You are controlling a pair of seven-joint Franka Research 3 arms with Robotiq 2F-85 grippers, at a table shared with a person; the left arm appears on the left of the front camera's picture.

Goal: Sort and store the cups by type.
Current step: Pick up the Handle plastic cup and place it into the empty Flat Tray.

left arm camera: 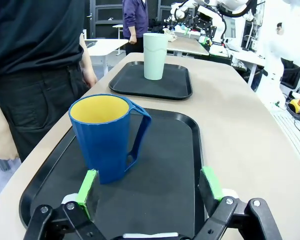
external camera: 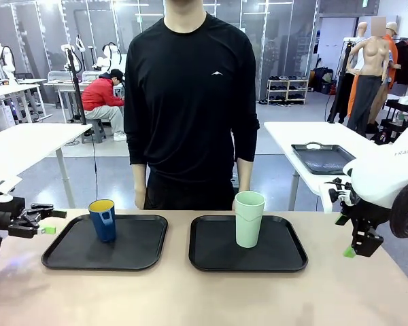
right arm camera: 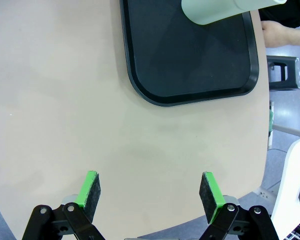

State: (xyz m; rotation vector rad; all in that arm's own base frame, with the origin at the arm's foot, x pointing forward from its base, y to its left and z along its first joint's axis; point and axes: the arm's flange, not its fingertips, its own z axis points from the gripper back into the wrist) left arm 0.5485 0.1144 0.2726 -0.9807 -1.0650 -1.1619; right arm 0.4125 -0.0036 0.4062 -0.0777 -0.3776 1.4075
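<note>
A dark blue handled mug with a yellow inside stands upright on the left black tray. On the right black tray stands a tall pale mint-green tumbler. My left gripper hovers at the table's left edge, open and empty, pointing toward the mug, which sits just beyond its green pads. My right gripper hangs open above the table's right side, well apart from the tumbler. Both grippers hold nothing.
A person in black stands at the far side of the table, hands down by the thighs. The two trays lie side by side with a narrow gap. Bare tabletop lies in front of them and to the right.
</note>
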